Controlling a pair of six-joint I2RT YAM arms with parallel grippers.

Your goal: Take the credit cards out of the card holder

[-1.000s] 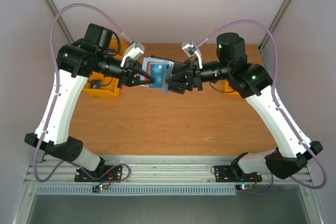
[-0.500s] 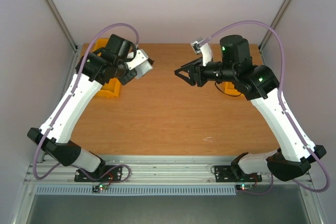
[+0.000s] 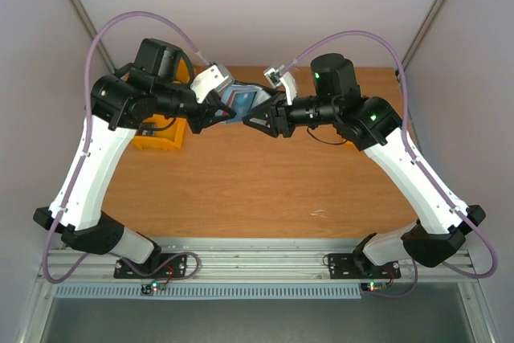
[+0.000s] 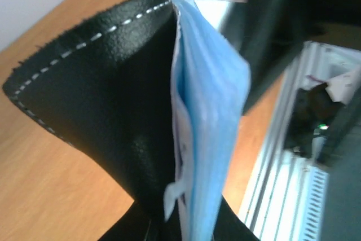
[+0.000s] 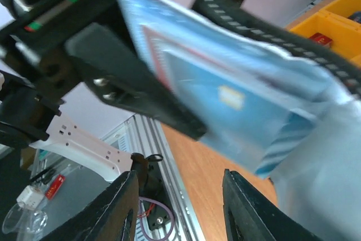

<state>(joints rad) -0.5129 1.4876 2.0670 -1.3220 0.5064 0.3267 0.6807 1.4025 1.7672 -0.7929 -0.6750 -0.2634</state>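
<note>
The card holder [image 3: 239, 102] hangs in the air above the back of the table, with my left gripper [image 3: 215, 110] shut on it. In the left wrist view its black stitched outside [image 4: 107, 88] and a pale blue card edge [image 4: 211, 117] stand edge-on from my left gripper [image 4: 186, 231]. In the right wrist view the credit cards [image 5: 225, 103] show blue, with a red edge, against the holder's black rim [image 5: 237, 1], clamped by a left finger [image 5: 141, 97]. My right gripper [image 3: 259, 115] [image 5: 180, 210] is open just below the cards, with nothing between its fingers.
A yellow bin [image 3: 157, 136] stands at the back left of the wooden table [image 3: 265, 190], under my left arm. A yellow bin [image 5: 338, 18] also shows behind the holder in the right wrist view. The aluminium rail [image 3: 257, 255] runs along the near edge.
Half a second ago the two grippers stood apart and the holder did not show. Both arms have swung back together, and the holder is between them again.
</note>
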